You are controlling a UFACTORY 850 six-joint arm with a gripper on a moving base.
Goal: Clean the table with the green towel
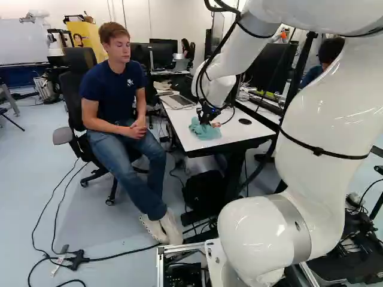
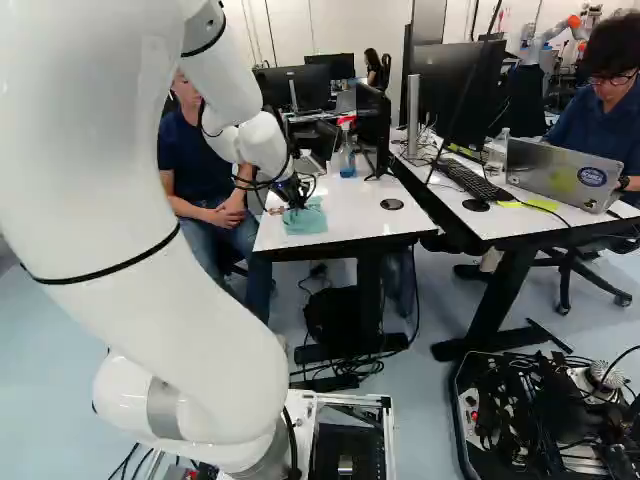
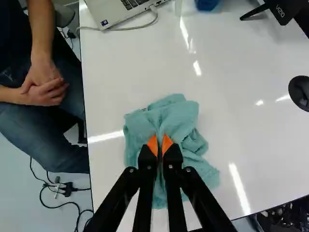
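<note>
My gripper [image 1: 207, 113] pinches a fold of the green towel [image 3: 169, 113] between my orange pads [image 3: 153, 145]. The crumpled towel lies on the white table [image 2: 350, 225], left of the middle in the right base view, near the table's front edge.

brand lettering [image 3: 280, 10] marks a black monitor [image 3: 286, 18], a lettered blue sticker [image 2: 592, 177] a grey laptop [image 2: 540, 172].
</note>
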